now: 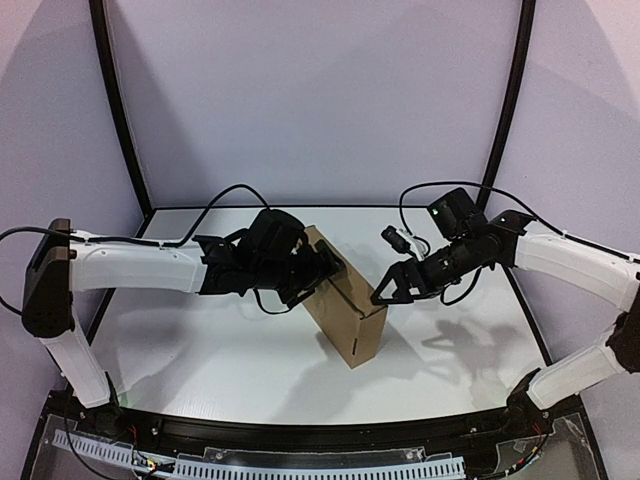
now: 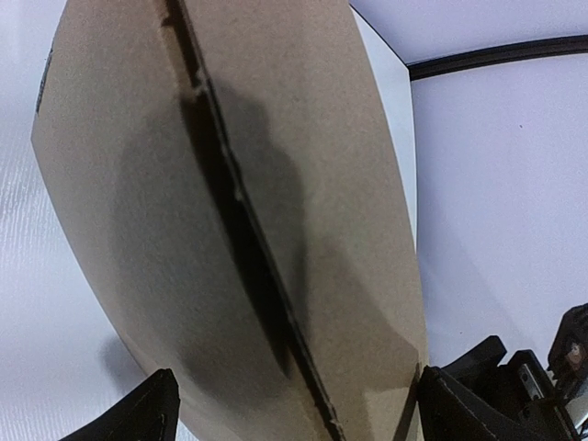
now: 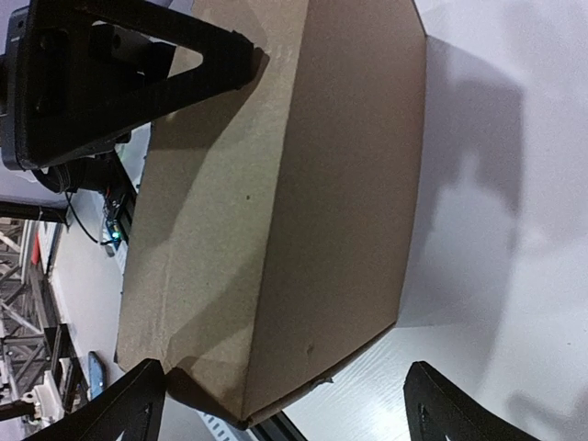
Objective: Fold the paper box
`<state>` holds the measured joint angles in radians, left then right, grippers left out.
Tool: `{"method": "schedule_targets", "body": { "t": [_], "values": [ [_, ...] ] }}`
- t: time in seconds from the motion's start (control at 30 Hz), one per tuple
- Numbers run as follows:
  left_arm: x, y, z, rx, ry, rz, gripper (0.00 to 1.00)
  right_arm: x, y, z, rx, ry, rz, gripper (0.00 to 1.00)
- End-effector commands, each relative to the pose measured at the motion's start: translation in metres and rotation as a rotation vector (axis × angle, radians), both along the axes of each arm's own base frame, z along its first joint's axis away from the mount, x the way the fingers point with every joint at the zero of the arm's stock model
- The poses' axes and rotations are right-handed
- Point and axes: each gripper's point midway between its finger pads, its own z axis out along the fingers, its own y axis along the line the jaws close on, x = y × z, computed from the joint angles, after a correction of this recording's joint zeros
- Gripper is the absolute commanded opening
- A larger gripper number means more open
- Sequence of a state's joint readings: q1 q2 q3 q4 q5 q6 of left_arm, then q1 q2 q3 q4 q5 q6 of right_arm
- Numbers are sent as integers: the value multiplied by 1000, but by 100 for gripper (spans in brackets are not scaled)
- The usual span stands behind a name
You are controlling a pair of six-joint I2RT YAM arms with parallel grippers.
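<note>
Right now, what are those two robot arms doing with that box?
They are folding a plain brown cardboard box. It is not fully closed yet and lies lengthwise on the white table. The left arm has its jaws wide on either side of it; I cannot tell if they squeeze. The right arm hovers close beside it, jaws open.

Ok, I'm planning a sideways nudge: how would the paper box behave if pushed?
The paper box lies lengthwise, so a sideways push would more likely slide or turn it than tip it. Its flat cardboard walls look stiff and likely light, so it may slide on the smooth table.
</note>
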<state>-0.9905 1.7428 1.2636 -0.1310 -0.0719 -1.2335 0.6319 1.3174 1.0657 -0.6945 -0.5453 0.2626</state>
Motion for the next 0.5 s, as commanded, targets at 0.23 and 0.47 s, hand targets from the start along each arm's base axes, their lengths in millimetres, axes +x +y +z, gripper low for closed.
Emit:
{"method": "schedule_targets", "body": {
  "t": [0.23,0.47],
  "values": [
    [-11,11,-34,120,68,-13,92,-22,-15,-61,-148,87,47,90],
    [-12,15,-38,123,92,10,92,-30,-53,-136,-391,64,-30,87]
  ]
}}
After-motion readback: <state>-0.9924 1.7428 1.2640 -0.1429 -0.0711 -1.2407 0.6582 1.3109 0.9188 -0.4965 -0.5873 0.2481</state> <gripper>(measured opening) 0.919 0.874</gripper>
